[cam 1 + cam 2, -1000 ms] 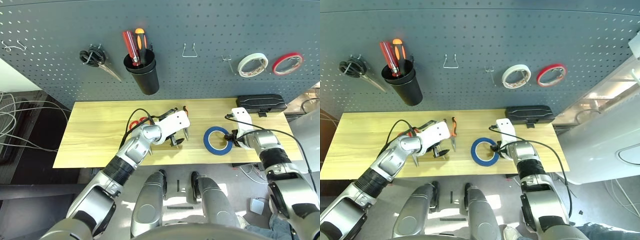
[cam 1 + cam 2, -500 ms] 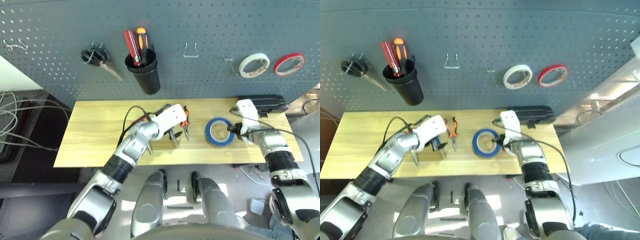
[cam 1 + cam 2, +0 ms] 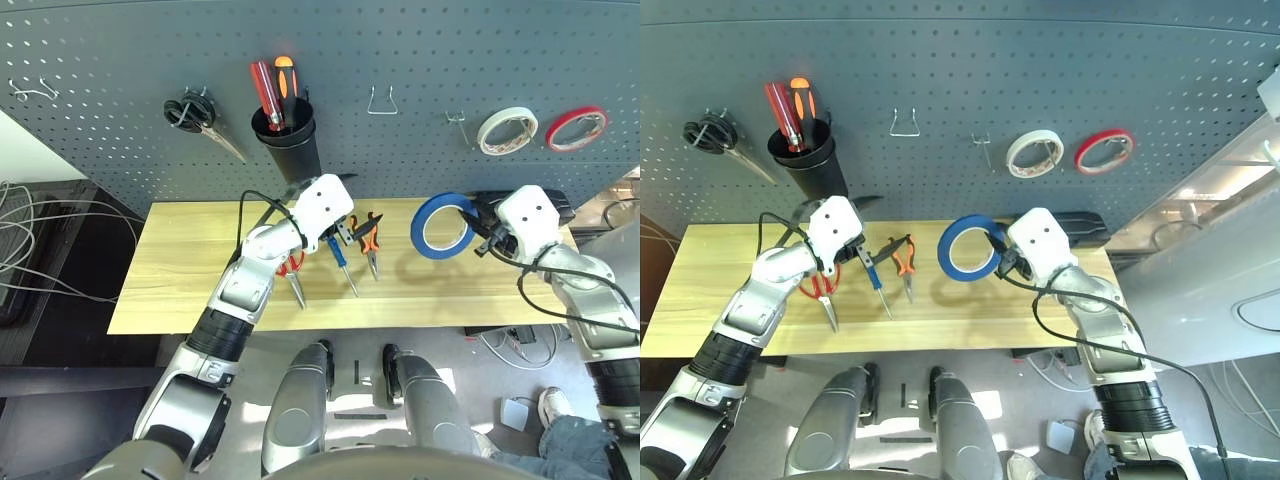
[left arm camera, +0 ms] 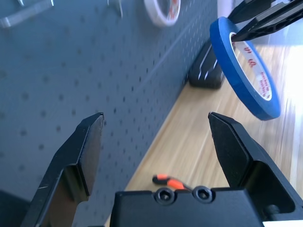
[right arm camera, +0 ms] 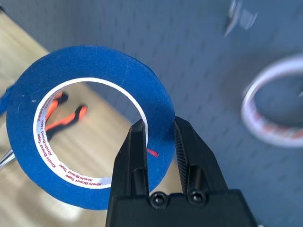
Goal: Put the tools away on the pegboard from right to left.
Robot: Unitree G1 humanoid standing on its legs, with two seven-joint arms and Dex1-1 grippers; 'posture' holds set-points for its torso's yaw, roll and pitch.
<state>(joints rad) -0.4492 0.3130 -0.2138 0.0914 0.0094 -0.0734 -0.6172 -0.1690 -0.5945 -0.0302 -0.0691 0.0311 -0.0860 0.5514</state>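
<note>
The right tool is clamped on the rim of the blue tape ring, holding it upright above the wooden worktop, clear of the surface. The left tool stands wide apart and holds nothing, raised above the worktop. On the worktop below it lie the red-handled scissors, partly hidden by the left arm, the blue-handled screwdriver and the orange-and-black pliers. A black case lies behind the ring, partly hidden. Beyond the worktop stands the pegboard, with a bare hook beside the white tape roll.
</note>
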